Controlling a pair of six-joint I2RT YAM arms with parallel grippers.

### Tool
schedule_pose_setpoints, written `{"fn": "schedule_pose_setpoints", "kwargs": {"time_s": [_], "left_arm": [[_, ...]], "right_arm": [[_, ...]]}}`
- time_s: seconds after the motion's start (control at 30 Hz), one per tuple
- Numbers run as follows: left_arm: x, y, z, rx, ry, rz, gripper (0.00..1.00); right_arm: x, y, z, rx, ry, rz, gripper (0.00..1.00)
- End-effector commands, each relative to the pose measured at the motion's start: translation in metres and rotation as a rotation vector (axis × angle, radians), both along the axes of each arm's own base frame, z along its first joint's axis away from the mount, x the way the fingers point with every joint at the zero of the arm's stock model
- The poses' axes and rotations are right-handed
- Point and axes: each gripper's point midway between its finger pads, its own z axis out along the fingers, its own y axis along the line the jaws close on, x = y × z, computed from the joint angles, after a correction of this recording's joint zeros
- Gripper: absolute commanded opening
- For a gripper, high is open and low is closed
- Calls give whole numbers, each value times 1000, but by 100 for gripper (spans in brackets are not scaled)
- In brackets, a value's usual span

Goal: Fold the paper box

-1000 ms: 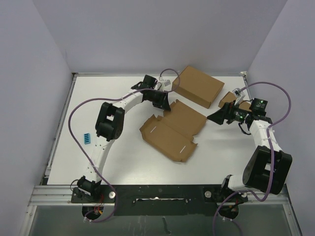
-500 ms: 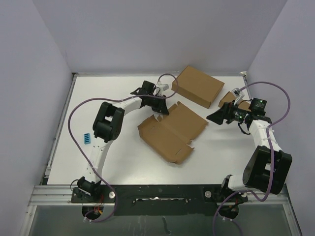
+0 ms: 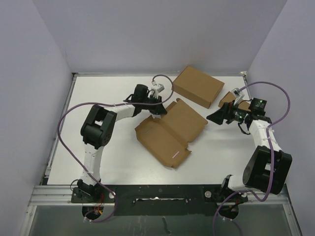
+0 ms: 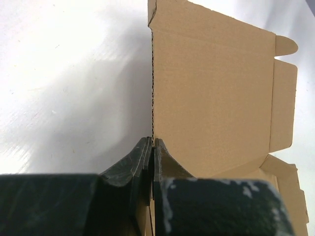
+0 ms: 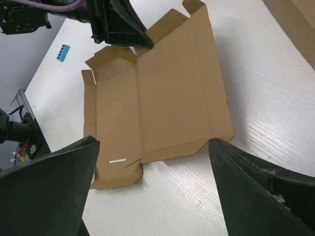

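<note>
Your left gripper [image 4: 151, 143] has its jaws closed hard on the thin cardboard at the far-left edge of the paper box [image 3: 170, 130]. From the wrist view, the two fingers meet on the sheet with no gap showing. The box lies opened out in the middle of the table [image 3: 123, 162], set on a diagonal. Its plain half points far and right, and the half with the slots and small flaps points near. I cannot tell whether the pinched edge is lifted off the surface.

That grip at the edge looks chosen so you can swing the side panel up along its crease, since the rest of the sheet is too flat to catch.

Your right gripper [image 3: 211, 118] hangs with its fingers spread wide and holds nothing. It is just off the box's right corner and apart from it. It seems placed there to pin or take the opposite side once the left starts folding.

The larger box [image 3: 198, 86] sits at the far side, and the small box [image 3: 230, 98] is just behind the right gripper. Both are out of the fold's way.
</note>
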Motion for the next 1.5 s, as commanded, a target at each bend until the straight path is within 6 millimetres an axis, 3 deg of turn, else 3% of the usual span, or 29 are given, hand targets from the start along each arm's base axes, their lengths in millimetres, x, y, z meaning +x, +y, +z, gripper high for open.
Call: {"fn": "schedule_pose_setpoints", "kwargs": {"time_s": [0.0, 0.4, 1.17, 1.47], "left_arm": [[8, -4, 106, -167, -347, -17, 0], [-26, 11, 137, -292, -510, -2, 0], [-50, 2, 162, -377, -570, -92, 0], [-56, -5, 167, -392, -583, -111, 0]], "right_arm": [[5, 3, 10, -25, -60, 24, 98], [8, 6, -1, -28, -31, 31, 98], [3, 32, -3, 53, -9, 124, 100], [3, 43, -7, 93, 26, 157, 88]]}}
